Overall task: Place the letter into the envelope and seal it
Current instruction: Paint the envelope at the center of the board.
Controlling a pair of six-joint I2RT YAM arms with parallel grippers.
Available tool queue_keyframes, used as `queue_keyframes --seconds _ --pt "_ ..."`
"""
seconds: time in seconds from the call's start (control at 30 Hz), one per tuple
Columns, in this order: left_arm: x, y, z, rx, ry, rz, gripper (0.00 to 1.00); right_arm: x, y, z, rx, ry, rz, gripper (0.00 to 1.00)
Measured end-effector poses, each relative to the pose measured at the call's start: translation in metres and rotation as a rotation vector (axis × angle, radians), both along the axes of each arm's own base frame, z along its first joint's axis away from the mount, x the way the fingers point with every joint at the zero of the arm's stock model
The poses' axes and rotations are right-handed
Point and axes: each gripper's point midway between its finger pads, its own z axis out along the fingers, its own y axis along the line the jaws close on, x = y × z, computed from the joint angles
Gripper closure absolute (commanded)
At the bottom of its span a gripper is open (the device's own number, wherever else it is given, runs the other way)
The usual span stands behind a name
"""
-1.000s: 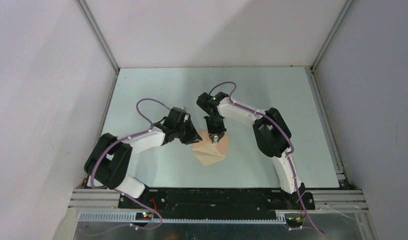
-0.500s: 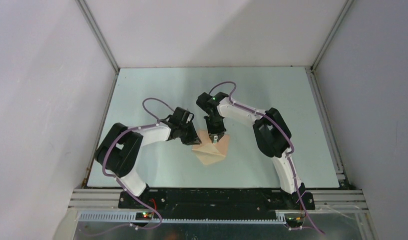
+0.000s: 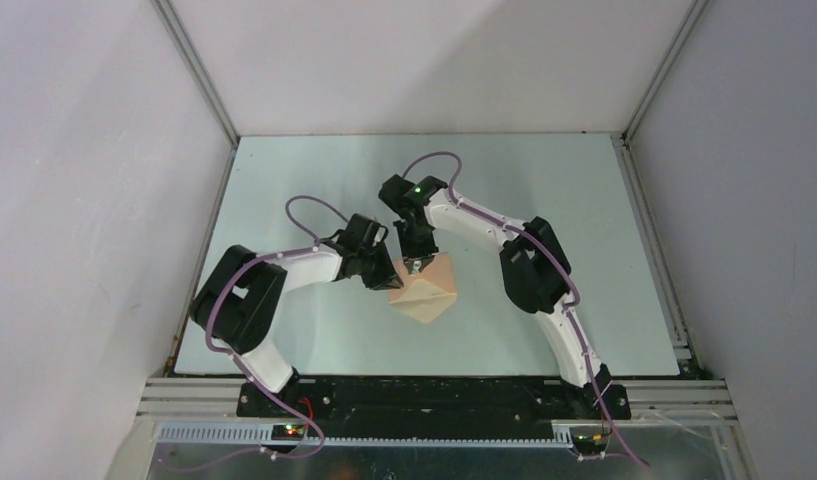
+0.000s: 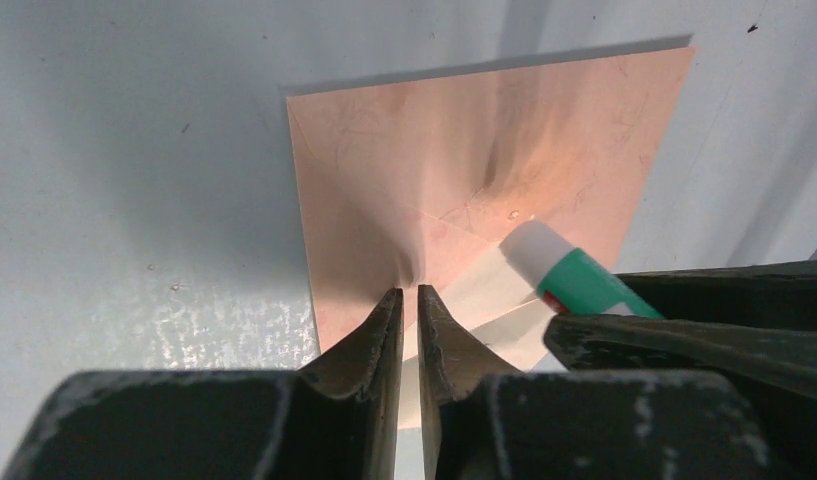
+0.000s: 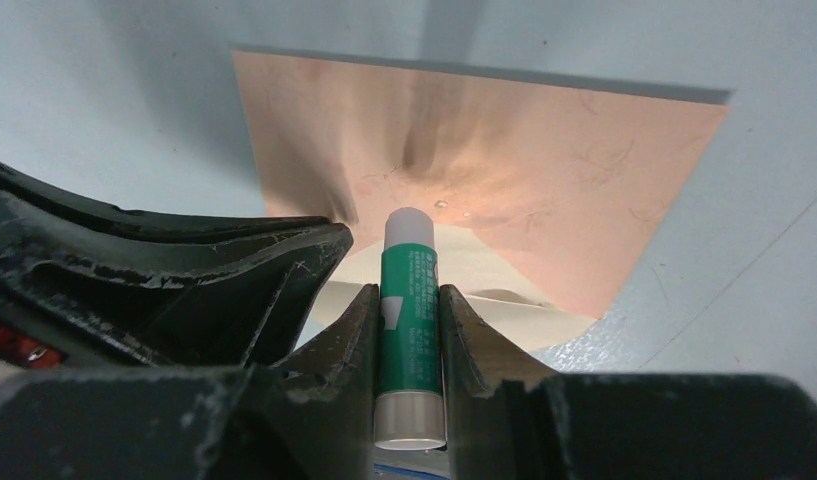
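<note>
Soft even light, mild glare, blurry foreground

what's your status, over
Left claw pressing down on envelope. Right claw gripping glue stick, tip over envelope. Letter not in view. Nothing in the way.

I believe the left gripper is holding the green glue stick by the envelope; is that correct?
Not quite: the right gripper holds the green glue stick by the envelope, clamped between its fingers, as the right wrist view shows.
</note>
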Motion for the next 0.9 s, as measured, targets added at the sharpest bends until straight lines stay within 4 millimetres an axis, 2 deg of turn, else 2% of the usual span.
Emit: queue_keyframes --seconds 0.3,0.57,0.9 --pt "0.0 0.0 0.0 -0.004 0.0 -0.003 0.83 -0.006 -0.005 -0.013 -0.03 0.032 0.0 1.0" --pt "0.001 -0.003 0.001 -0.015 -0.004 -0.007 0.83 -0.002 -0.024 -0.022 -0.06 0.057 -0.032 1.0" --pt "0.002 -0.003 0.001 -0.018 -0.006 -0.009 0.83 -0.004 -0.013 -0.02 -0.093 0.05 0.01 1.0"
